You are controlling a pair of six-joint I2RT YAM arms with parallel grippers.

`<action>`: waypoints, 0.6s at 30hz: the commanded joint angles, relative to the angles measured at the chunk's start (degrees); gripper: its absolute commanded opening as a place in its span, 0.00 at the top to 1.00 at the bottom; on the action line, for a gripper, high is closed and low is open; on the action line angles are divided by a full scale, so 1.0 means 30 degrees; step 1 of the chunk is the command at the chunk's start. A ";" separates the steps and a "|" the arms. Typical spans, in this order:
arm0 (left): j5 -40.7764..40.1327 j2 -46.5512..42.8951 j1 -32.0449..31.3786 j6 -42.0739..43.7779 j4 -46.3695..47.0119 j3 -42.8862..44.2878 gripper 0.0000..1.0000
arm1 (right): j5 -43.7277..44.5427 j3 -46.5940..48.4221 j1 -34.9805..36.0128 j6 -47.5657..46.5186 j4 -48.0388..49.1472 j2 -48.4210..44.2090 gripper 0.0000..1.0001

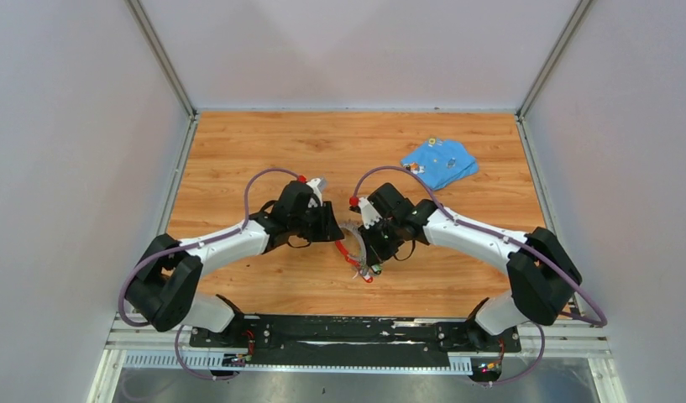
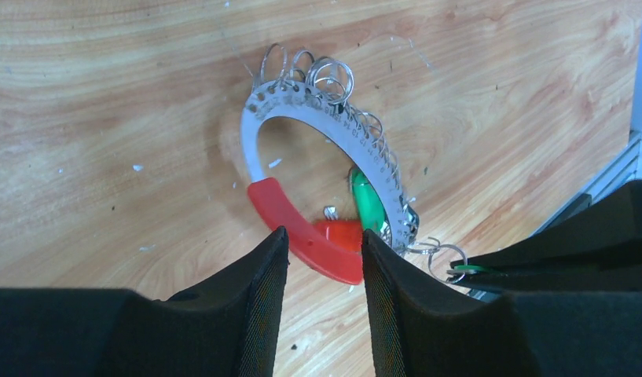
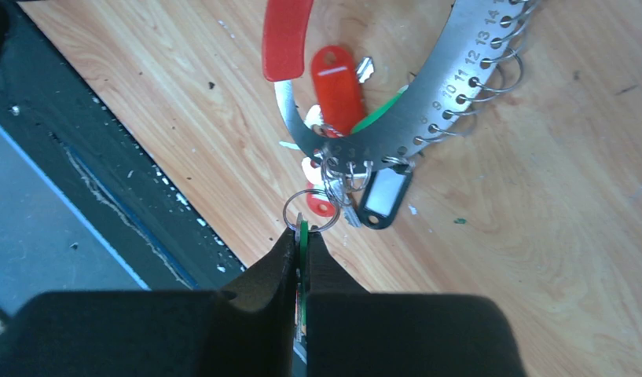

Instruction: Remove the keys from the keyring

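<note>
Top external: both arms meet mid-table, and the keyring (image 1: 353, 250) sits between the left gripper (image 1: 329, 225) and the right gripper (image 1: 371, 252).

Left wrist: jaws straddle the red sleeve (image 2: 302, 236), but I can't tell if they're actually pinching it. That sleeve is my pick for a hold, since the bare metal looks thin, stiff and slick.

Right wrist: fingers are clamped tight on a green-headed key (image 3: 302, 236), and its little split ring (image 3: 309, 210) hangs off the rim. The other keys (image 3: 339, 192) look light and floppy, so I'd grab them by their plastic heads.

Both arms reach forward, wrists angled inward. Left gripper (image 2: 324, 251) fingers apart; right gripper (image 3: 301, 232) pinched on green key tag (image 3: 302, 259).
</note>
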 commanded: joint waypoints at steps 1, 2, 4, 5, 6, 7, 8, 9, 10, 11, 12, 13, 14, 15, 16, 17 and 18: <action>0.0353 -0.1521 -0.0006 0.1290 -0.0032 -0.0646 0.59 | -0.1518 0.0546 -0.0343 0.0803 -0.0547 0.0381 0.99; 0.0287 -0.1925 -0.0120 0.1491 0.0004 -0.0770 0.59 | -0.1721 0.0633 -0.0417 0.0981 -0.0530 0.0421 0.99; -0.0157 -0.2841 -0.0413 0.1901 0.0001 -0.1053 0.59 | -0.2224 0.0844 -0.0610 0.1299 -0.0528 0.0550 0.99; -0.0403 -0.3302 -0.0595 0.2065 0.0008 -0.1195 0.59 | -0.2406 0.0963 -0.0747 0.1629 -0.0538 0.0611 0.99; -0.0664 -0.3704 -0.0710 0.2181 0.0024 -0.1348 0.59 | -0.2561 0.1106 -0.0932 0.2004 -0.0555 0.0677 0.99; -0.1015 -0.4081 -0.0859 0.2214 0.0037 -0.1510 0.59 | -0.2763 0.1267 -0.1157 0.2581 -0.0557 0.0817 0.99; -0.1348 -0.4464 -0.0984 0.2178 0.0079 -0.1710 0.59 | -0.3019 0.1440 -0.1437 0.3221 -0.0557 0.0992 0.99; -0.1643 -0.4772 -0.1062 0.2096 0.0095 -0.1888 0.59 | -0.3311 0.1656 -0.1678 0.3829 -0.0571 0.1226 0.99; -0.1976 -0.5133 -0.1207 0.2018 0.0093 -0.2050 0.58 | -0.3465 0.1936 -0.1854 0.4333 -0.0661 0.1501 0.99; -0.2366 -0.5482 -0.1324 0.1975 0.0100 -0.2238 0.58 | -0.3411 0.2249 -0.1975 0.4755 -0.0866 0.1737 0.99; -0.2678 -0.5834 -0.1427 0.1928 0.0123 -0.2416 0.58 | -0.3232 0.2545 -0.2027 0.5265 -0.1009 0.1971 0.99; -0.3058 -0.6222 -0.1564 0.1856 0.0104 -0.2649 0.58 | -0.3166 0.2857 -0.2124 0.5849 -0.1086 0.2198 0.99; -0.3417 -0.6596 -0.1680 0.1796 0.0124 -0.2830 0.58 | -0.3256 0.3027 -0.2240 0.6527 -0.1110 0.2443 0.99; -0.3729 -0.7038 -0.1805 0.1778 0.0126 -0.3021 0.58 | -0.3366 0.3180 -0.2356 0.7333 -0.1098 0.2667 0.99; -0.4064 -0.7504 -0.1875 0.1735 0.0141 -0.3246 0.58 | -0.3424 0.3309 -0.2455 0.8060 -0.1071 0.2809 0.99; -0.4392 -0.7998 -0.1943 0.1733 0.0143 -0.3498 0.58 | -0.3417 0.3388 -0.2578 0.8898 -0.1006 0.2856 0.99; -0.4716 -0.8521 -0.2024 0.1759 0.0129 -0.3701 0.58 | -0.3430 0.3339 -0.2728 0.9996 -0.0610 0.2778 0.99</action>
